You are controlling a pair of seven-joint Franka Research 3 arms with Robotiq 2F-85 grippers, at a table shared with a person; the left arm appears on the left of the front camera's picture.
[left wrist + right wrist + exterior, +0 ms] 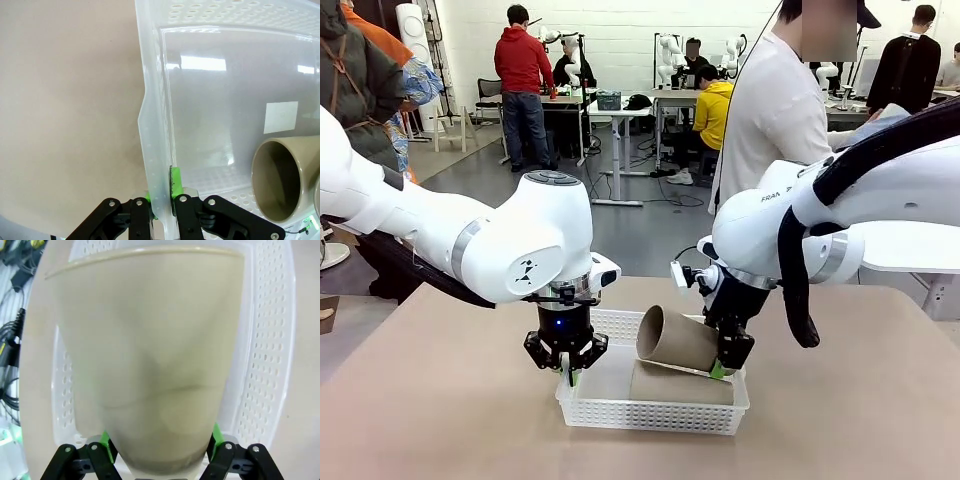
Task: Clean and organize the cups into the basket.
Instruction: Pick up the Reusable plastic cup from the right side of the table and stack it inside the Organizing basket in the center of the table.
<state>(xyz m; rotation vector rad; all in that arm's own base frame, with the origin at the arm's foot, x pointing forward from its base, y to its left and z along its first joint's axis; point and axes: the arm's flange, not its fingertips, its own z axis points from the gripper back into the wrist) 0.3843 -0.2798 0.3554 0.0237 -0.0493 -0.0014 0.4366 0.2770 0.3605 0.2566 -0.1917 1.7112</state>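
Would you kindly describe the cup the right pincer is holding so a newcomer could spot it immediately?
Find the white lattice basket mid-table. Of the two tan cups there, it is the upper cup, tilted with its base in the right pincer; the lower cup lies flat on the basket floor.

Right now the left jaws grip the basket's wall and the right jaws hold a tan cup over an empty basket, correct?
Not empty: the front view shows a second cup already lying in the basket, beneath the tilted held cup. The rest stands.
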